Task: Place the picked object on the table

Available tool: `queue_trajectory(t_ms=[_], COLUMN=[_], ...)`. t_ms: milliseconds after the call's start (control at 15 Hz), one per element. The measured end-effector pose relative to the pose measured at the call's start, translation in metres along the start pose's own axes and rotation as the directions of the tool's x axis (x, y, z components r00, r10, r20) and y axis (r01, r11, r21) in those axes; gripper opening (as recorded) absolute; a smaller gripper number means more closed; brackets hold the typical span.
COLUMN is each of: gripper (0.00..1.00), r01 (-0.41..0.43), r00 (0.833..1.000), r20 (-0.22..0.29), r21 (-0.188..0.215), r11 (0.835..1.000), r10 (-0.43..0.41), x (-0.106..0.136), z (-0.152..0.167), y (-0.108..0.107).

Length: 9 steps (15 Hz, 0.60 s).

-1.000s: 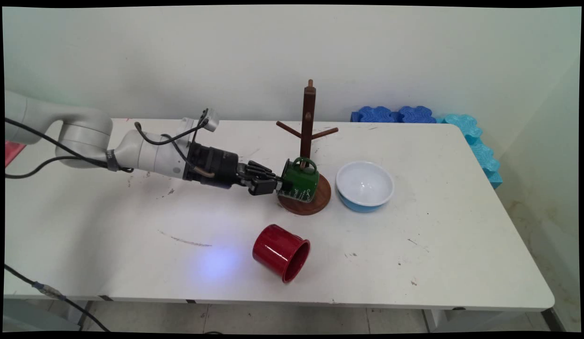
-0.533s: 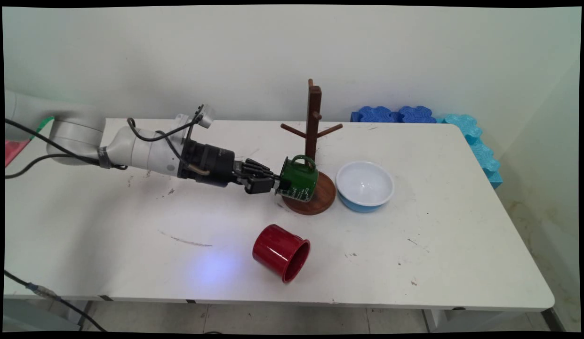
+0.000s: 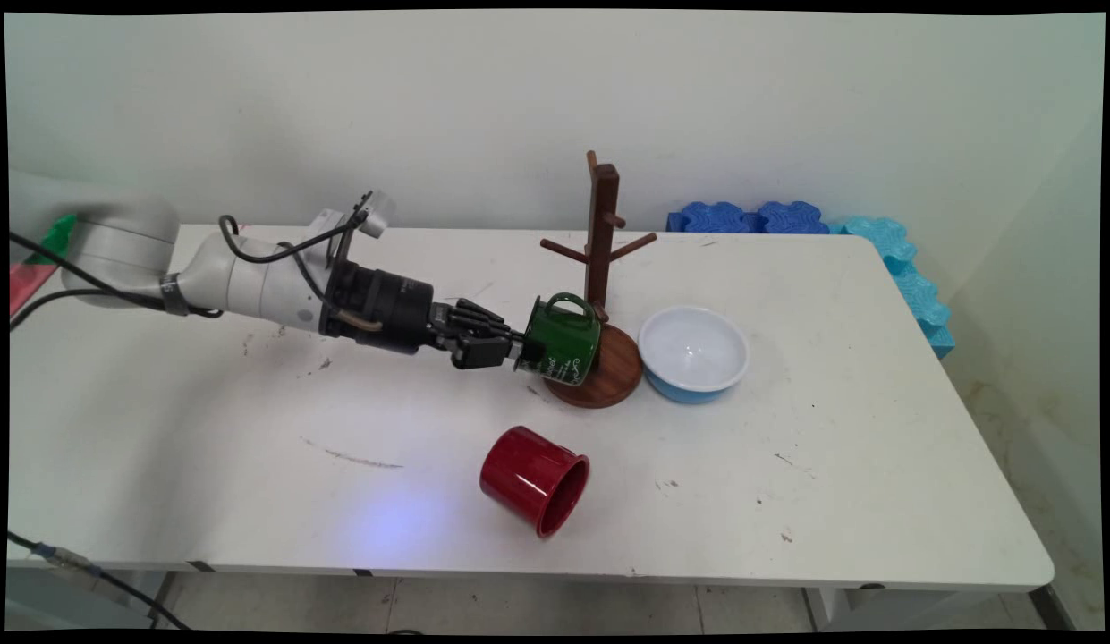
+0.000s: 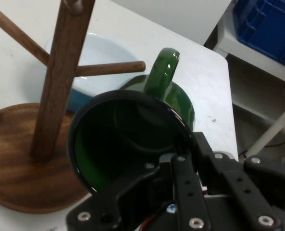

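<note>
Main view: the green enamel mug (image 3: pixel 562 340), handle uppermost and mouth turned toward the arm, is held on its side just above the round wooden base of the mug tree (image 3: pixel 601 284), just left of the tree's upright post. The black two-finger gripper (image 3: pixel 517 347) pinches the mug's rim, one finger inside the mouth and the other against the outer wall. Hand view: the mug's dark interior (image 4: pixel 128 139) fills the centre, its handle (image 4: pixel 160 72) rising beside a horizontal peg of the mug tree (image 4: pixel 55 86); the gripper (image 4: pixel 168 161) is clamped on the rim at lower right. Beyond the tree's base, just to its right, stands a blue bowl with a white interior (image 3: pixel 693 351). Nearer the camera, a red cup (image 3: pixel 534 479) lies on its side on the white table (image 3: pixel 876 447), mouth toward the lower right, well apart from the mug. Blue foam blocks (image 3: pixel 876 241) line the table's far right corner.
</note>
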Motion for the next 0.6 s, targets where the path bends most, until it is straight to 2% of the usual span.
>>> queue_trajectory(t_ms=[267,600], gripper=[0.00,0.00], r01=[-0.012,-0.046], r00=[1.000,0.999], r20=[0.010,0.025], r21=[-0.005,0.009], r11=[1.000,0.999], r10=[0.013,0.046], x=[0.001,0.004], z=[-0.008,-0.022], y=[0.005,0.007])
